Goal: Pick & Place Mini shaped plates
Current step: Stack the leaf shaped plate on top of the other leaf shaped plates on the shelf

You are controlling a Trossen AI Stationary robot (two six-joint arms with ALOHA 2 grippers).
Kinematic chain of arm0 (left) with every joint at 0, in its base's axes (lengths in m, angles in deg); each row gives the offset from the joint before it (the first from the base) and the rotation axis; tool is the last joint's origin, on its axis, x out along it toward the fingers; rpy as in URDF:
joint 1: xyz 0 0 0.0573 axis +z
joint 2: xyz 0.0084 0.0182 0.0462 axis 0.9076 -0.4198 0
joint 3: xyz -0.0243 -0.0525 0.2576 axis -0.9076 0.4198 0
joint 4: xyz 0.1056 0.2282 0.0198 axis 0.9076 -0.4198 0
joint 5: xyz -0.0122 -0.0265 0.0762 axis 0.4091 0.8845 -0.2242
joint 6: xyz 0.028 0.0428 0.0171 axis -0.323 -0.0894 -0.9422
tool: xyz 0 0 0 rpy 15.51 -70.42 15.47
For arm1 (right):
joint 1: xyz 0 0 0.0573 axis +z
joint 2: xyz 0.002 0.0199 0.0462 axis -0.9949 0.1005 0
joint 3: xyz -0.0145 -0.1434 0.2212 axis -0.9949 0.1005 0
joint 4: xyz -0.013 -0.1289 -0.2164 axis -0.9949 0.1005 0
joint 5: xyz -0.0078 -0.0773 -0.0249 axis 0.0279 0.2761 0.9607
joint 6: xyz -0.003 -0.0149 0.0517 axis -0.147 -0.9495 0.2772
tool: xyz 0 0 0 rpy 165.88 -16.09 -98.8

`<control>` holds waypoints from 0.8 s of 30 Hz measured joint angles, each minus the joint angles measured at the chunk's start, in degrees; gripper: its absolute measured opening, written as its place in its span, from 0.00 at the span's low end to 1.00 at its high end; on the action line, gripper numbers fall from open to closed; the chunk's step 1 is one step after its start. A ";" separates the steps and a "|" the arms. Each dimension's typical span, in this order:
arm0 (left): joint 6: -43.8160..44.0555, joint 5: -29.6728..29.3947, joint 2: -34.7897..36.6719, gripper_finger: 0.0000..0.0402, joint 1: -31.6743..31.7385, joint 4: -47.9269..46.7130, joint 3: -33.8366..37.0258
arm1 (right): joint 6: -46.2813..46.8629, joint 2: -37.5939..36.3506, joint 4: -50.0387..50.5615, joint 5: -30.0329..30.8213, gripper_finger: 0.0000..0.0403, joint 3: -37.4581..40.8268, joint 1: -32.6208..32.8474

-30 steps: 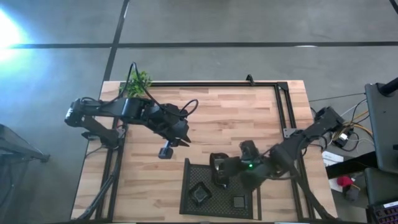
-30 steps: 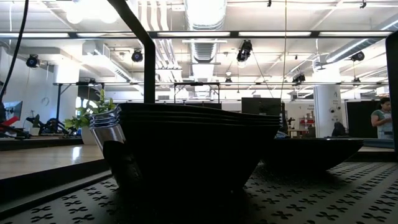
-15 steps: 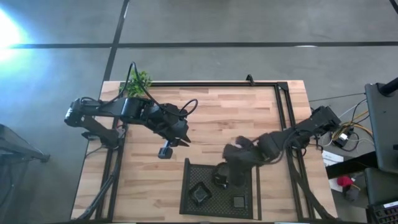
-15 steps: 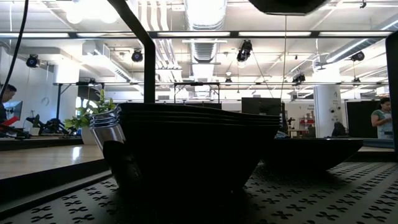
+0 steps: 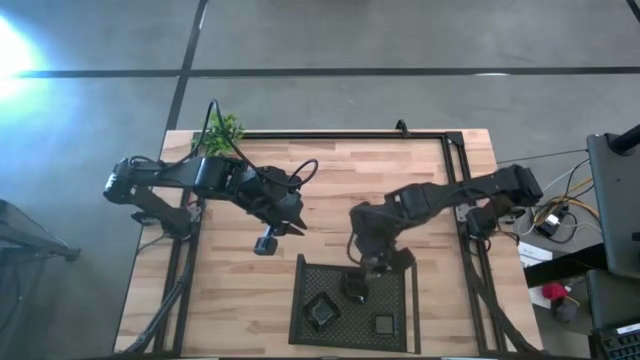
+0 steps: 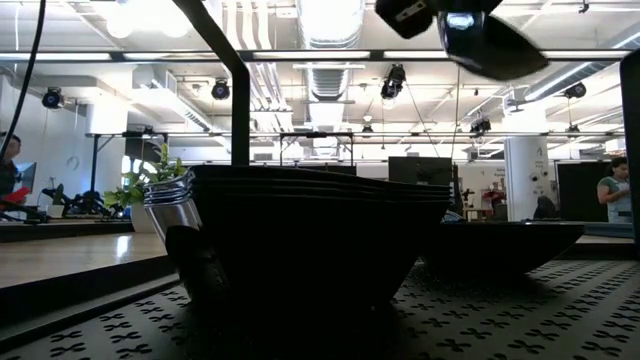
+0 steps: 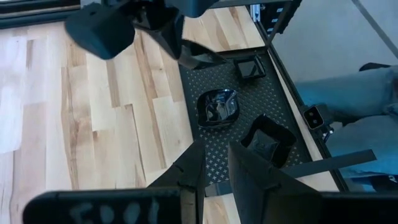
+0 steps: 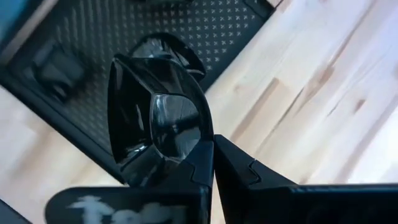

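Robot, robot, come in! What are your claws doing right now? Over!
Right claw shut on a mini plate, lifted over the mesh tray. Left claw waiting over the table. Three plates in the tray. Nothing in the way.

No legible text, label, brand or number found. White markings on both wrist camera housings, nearest the lens, are too blurred to read.

The wooden surface (image 5: 350,180) holds a black mesh tray (image 5: 395,300) at its near edge. Three little black plates (image 5: 322,312) sit in the tray. A green plant (image 5: 224,130) stands far from the tray.
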 joint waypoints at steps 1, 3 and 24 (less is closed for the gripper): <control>0.00 0.00 0.00 0.15 0.01 0.00 0.00 | -3.40 0.00 -0.08 -0.04 0.02 0.11 -0.49; -0.05 0.00 0.00 0.15 0.00 0.06 0.00 | -8.45 0.00 -0.29 -0.03 0.02 0.16 -1.43; -2.39 -2.70 0.00 0.15 0.00 0.22 0.00 | -28.01 13.49 -0.47 -6.05 0.02 -3.02 -1.60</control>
